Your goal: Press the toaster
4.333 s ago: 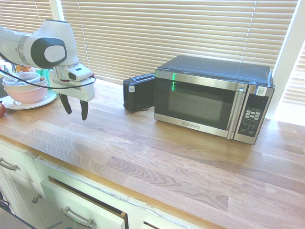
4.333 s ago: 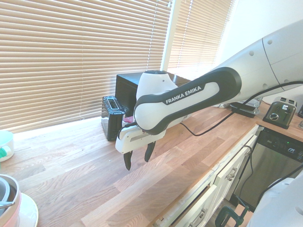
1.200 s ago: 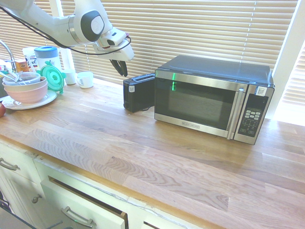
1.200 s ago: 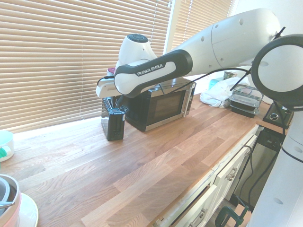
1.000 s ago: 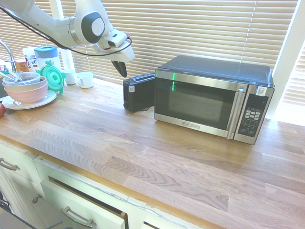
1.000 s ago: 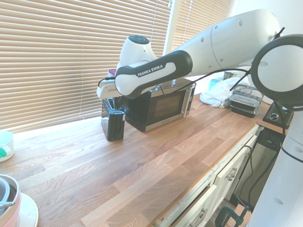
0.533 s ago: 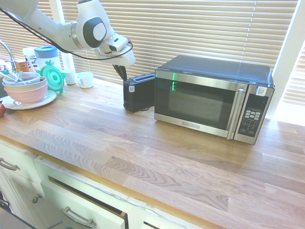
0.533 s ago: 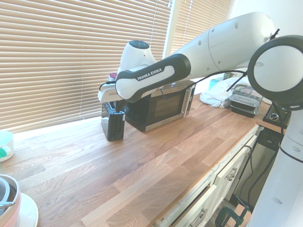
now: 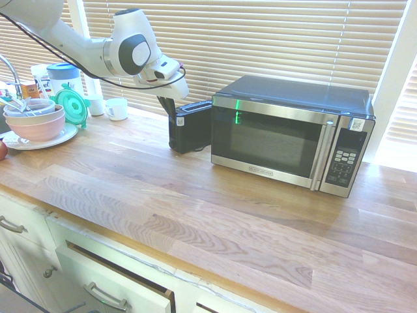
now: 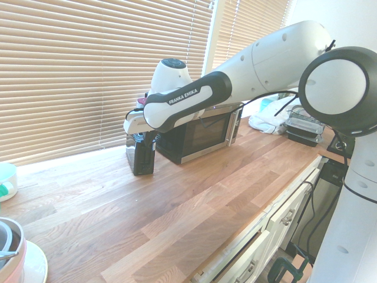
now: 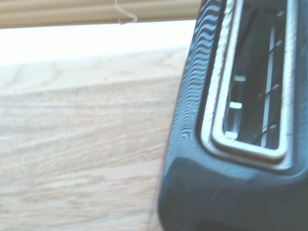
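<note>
The toaster (image 9: 190, 125) is standing on the table (image 9: 215, 208) at the microwave's (image 9: 293, 134) nine o'clock, touching it. The pincer (image 9: 171, 106), closed and empty, is hovering at its outer end; the end lies at six o'clock, directly below.

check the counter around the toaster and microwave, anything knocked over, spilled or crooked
Nothing stands out. The toaster stands upright beside the microwave, the wooden counter shows no spill, and the gripper, fingers shut, is at the toaster's outer end.
</note>
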Robot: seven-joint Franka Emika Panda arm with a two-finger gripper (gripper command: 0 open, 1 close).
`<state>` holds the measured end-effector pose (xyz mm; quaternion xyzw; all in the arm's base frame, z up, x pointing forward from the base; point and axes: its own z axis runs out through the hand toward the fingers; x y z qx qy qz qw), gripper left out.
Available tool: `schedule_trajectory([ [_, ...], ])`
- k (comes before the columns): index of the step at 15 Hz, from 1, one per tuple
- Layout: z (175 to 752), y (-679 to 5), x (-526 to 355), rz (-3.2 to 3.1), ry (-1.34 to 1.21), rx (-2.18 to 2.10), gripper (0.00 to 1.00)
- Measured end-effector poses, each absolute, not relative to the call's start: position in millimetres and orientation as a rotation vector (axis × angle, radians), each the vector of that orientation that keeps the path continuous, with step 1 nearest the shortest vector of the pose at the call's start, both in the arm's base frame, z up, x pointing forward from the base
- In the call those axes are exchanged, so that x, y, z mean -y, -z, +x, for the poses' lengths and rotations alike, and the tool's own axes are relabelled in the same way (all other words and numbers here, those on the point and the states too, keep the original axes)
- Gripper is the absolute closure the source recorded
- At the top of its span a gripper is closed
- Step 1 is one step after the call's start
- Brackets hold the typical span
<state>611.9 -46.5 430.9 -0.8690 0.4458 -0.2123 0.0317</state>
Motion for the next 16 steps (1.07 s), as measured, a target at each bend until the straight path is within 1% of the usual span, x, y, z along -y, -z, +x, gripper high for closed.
schedule_trajectory([
  [4, 614.5, -405.4, 43.5, -2.698, 0.571, -1.395, 1.0],
  [16, 617.0, -402.2, 55.4, -2.687, 0.507, -1.44, 1.0],
])
